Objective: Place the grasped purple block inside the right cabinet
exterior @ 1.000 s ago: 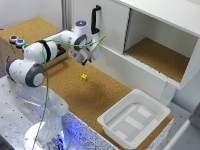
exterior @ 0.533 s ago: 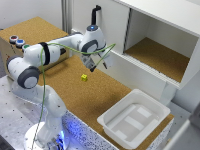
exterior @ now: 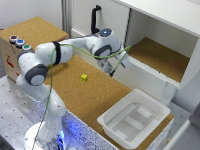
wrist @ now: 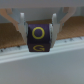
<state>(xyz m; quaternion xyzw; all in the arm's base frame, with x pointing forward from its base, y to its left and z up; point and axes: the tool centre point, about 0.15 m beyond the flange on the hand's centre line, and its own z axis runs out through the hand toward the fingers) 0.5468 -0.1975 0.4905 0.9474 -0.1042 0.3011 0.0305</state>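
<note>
In the wrist view my gripper (wrist: 39, 36) is shut on the purple block (wrist: 39, 38), which shows yellow letters on its faces. A finger (wrist: 23, 26) presses each side of it. In the exterior view the gripper (exterior: 116, 69) hangs just in front of the right cabinet's low white front wall, near its left end; the block itself is too small to make out there. The right cabinet (exterior: 187, 70) is a wide white box with a cork-brown floor, open toward me, at the exterior view's right.
A small yellow block (exterior: 84, 77) lies on the cork table. A shallow white plastic tray (exterior: 107, 121) sits at the front right. A white door with a black vertical handle (exterior: 94, 19) stands left of the cabinet. Coloured buttons (exterior: 19, 43) sit far left.
The arm has swung toward the exterior view's right, carrying the block from over the cork table to the cabinet's front wall. The yellow block has stayed put.
</note>
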